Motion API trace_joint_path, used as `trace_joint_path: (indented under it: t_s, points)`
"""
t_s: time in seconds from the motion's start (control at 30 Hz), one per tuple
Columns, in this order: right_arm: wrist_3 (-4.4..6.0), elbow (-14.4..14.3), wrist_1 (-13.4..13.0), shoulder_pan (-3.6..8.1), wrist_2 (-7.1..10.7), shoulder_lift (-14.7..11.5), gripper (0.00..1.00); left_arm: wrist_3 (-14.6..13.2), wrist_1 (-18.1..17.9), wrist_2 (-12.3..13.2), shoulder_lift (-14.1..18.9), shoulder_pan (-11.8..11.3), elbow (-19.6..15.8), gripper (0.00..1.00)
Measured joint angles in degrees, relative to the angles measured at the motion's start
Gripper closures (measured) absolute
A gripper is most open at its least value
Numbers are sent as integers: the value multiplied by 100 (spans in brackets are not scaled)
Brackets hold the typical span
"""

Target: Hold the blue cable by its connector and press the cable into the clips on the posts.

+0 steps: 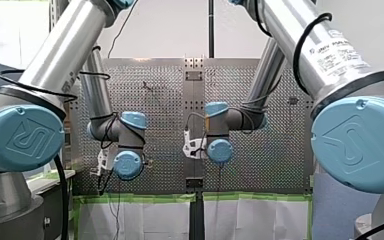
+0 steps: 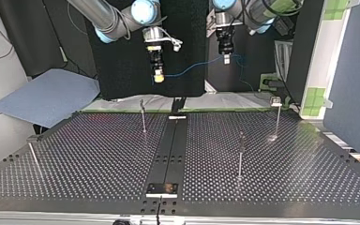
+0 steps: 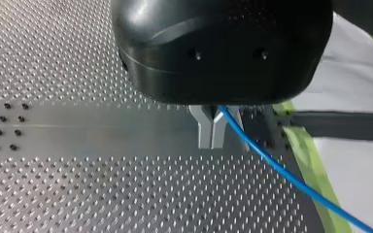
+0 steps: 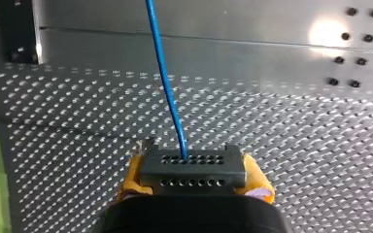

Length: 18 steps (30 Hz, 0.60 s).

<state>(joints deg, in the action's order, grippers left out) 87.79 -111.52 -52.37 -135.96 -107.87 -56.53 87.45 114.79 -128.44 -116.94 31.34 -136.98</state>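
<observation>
Blue cable (image 2: 194, 65): hangs slack between my two grippers, upper middle of the top view, well apart from every post.
Right gripper (image 4: 194, 182): yellow pads clamped on the connector (image 4: 193, 165), anchoring that end.
Left gripper (image 3: 212, 133): metal fingers pinched on the cable, probably to steer it.
Posts (image 2: 143, 115): none carries cable yet.

A blue sheet (image 2: 47, 96) lies beside the perforated table (image 2: 98, 154).

Top view. Table (image 2: 98, 161): lower frame. Strip (image 2: 171, 150): on table, centre, front to back. Posts on table: first post (image 2: 33, 157) far left; second post (image 2: 143, 117) left of strip; third post (image 2: 240, 157) right of strip; fourth post (image 2: 277, 117) upper right. Cable (image 2: 192, 67): top centre.
</observation>
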Motion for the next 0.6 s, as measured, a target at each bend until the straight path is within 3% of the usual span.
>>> trace_joint_path:
  t_s: [0.4,0.6]
  points:
    - [40,218,378,13,555,-641,100,-548,625,-505,623,-161,257,100]
    - [196,408,509,36,778,-945,100,-584,935,-556,932,-268,496,100]
